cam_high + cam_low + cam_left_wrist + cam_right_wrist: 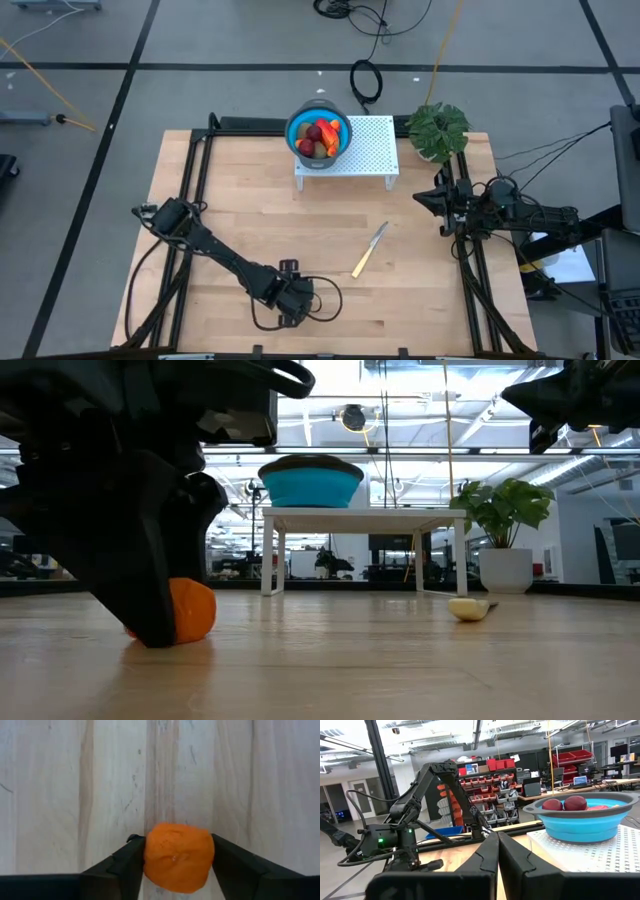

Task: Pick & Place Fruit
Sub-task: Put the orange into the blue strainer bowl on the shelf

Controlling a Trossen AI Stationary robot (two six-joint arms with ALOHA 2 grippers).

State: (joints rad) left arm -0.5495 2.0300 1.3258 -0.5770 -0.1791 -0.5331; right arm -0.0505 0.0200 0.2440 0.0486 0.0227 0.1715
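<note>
A small orange fruit (pixel 178 857) lies on the wooden table near its front edge; it also shows in the low view (pixel 190 610). My left gripper (pixel 177 865) points down over it, shut on it; in the high view (pixel 293 297) the gripper hides the fruit. A blue bowl (pixel 345 138) holding several pieces of fruit (pixel 318 134) stands on a white perforated stand (pixel 370 150) at the far middle. My right gripper (pixel 498 851) is shut and empty, raised at the table's right side (pixel 425 198). My left gripper pinches the orange fruit's two opposite sides (pixel 150 857) between its two fingers (pixel 131 862). The fingers come from above, pointing down. The fruit rests on the table, as the low view shows.
A yellow-handled knife (pixel 368 250) lies on the table right of the middle. A leafy green plant (pixel 438 128) in a white pot stands at the far right corner. Bare wood lies between the stand and the left gripper.
</note>
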